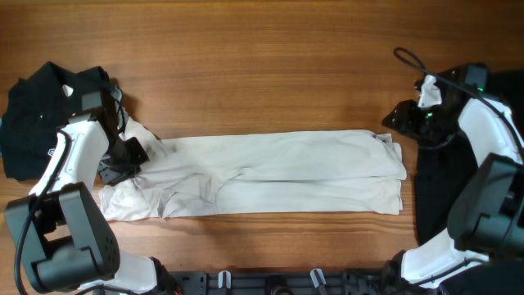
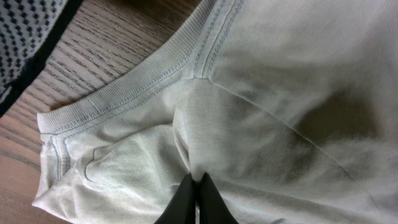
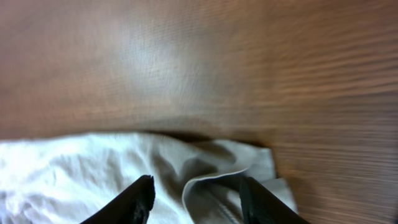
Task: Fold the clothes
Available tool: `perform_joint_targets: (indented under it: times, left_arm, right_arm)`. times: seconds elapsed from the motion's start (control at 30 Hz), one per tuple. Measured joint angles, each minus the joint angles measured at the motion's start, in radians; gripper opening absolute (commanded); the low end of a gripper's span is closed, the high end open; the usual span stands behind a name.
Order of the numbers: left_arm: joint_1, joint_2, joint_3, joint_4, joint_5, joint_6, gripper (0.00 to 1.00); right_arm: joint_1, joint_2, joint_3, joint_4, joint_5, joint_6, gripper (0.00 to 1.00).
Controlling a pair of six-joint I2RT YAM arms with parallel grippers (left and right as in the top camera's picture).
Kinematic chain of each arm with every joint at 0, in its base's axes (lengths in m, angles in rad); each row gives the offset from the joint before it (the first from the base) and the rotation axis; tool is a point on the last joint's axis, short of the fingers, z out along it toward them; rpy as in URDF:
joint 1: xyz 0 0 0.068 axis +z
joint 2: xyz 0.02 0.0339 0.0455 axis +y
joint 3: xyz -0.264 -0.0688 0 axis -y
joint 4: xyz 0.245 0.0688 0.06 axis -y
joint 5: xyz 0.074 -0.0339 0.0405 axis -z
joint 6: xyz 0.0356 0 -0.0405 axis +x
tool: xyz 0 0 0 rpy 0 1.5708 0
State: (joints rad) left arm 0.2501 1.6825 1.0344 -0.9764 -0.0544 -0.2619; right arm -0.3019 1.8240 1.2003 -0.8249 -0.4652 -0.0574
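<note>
Overhead: cream T-shirt lies mid-table, folded into a long band running left-right. Right end is flat with the layers stacked neatly; left end is bunched and wrinkled. Left gripper sits on the bunched end. Right gripper is at the band's upper right corner. Black clothes are heaped at the far left edge, just beside the left arm. More black cloth lies under the right arm. Table is brown wood, grain running left-right. Nothing of the room shows.

Left wrist: close on the ribbed collar and its double stitch line, which can't be read from above. Left gripper has its fingers pressed together, pinching a pucker of T-shirt fabric. Dotted dark fabric is in the top left corner, on the wood.

Right wrist: blurred. Right gripper jaws are apart, nothing clamped. A curled corner of the T-shirt lies between the fingers. Bare table beyond.
</note>
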Motion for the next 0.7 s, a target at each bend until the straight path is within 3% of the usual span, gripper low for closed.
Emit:
perform_joint_targets:
  times: [0.13, 0.2, 0.37, 0.43, 0.5, 0.7]
  left_arm:
    - [0.000, 0.000, 0.000, 0.000, 0.000, -0.003, 0.04]
    - [0.000, 0.000, 0.000, 0.000, 0.000, -0.006, 0.04]
    - [0.000, 0.000, 0.000, 0.000, 0.000, -0.006, 0.04]
    - [0.000, 0.000, 0.000, 0.000, 0.000, -0.006, 0.04]
    - [0.000, 0.000, 0.000, 0.000, 0.000, -0.006, 0.04]
    - [0.000, 0.000, 0.000, -0.009, 0.000, -0.006, 0.04]
  right_arm:
    - [0.072, 0.022, 0.000, -0.007, 0.068, -0.011, 0.46]
    - [0.102, 0.022, 0.000, -0.016, 0.122, -0.001, 0.34]
    - [0.151, 0.022, 0.000, -0.062, 0.276, 0.057, 0.32]
    - [0.151, 0.022, 0.000, -0.085, 0.314, 0.082, 0.23]
    - [0.151, 0.022, 0.000, -0.090, 0.348, 0.108, 0.04]
    - [0.138, 0.022, 0.000, -0.034, 0.348, 0.185, 0.04]
